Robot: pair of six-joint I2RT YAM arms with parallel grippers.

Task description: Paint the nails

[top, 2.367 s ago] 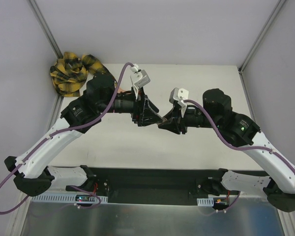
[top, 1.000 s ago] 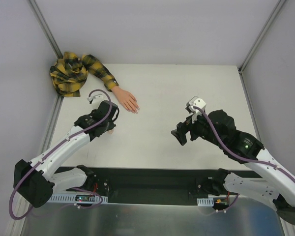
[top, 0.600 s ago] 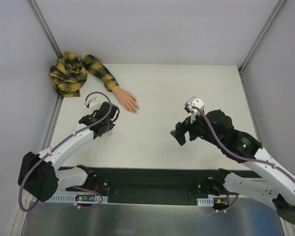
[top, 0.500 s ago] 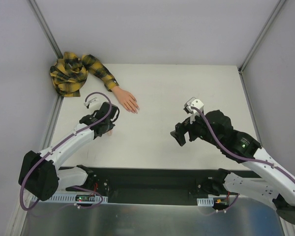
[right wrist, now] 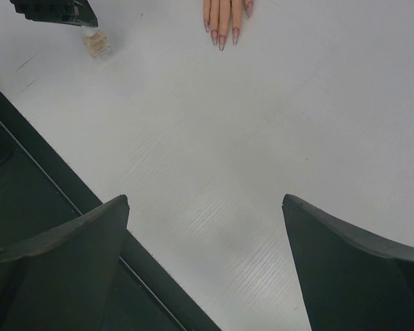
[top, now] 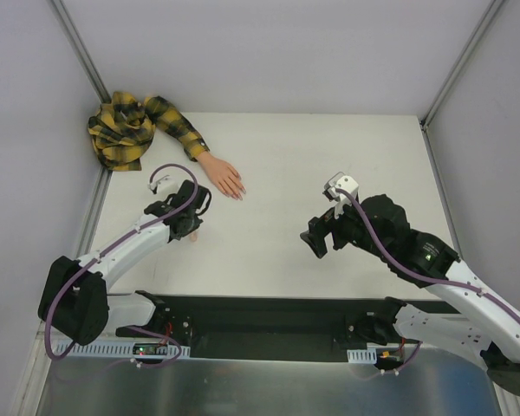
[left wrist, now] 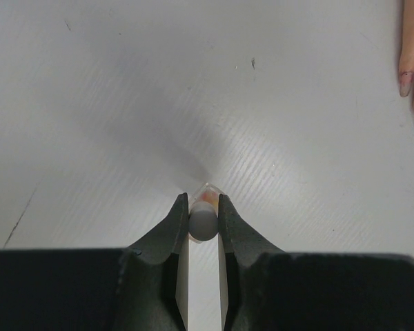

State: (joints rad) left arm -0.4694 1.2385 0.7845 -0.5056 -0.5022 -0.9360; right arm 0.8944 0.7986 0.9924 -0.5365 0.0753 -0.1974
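From the top, you're at the polish-pickup stage as far as I can judge: no brush is out and nothing is anywhere near the nails (top: 239, 194) yet. They're at the tips of the mannequin hand (top: 224, 178), which lies flat on the table (top: 329, 156) at the back left, plaid sleeve (top: 178, 124) trailing off to the corner. Your left arm is stretched low and forward, with the left gripper (top: 189, 229) down at the table just in front of that hand. The right arm is bent at the elbow, and the right gripper (top: 316, 240) hangs over mid-table, well apart from everything. Left wrist cam: your fingers (left wrist: 181, 210) are pinched in close on the grey cap of the little nail-polish bottle (left wrist: 203, 224), one on each side, and the bottle looks to be standing on the table. A couple of nails peek in at the right edge. Right wrist cam: the claw is spread wide with nothing in it, pointing at bare table, with the bottle (right wrist: 95, 43) and the fingertips up at the far top of the frame. Next, I'd guess, you need the right claw brought over to that cap while the left steadies the bottle lower down. It's tiny, so line up carefully or it'll tip.
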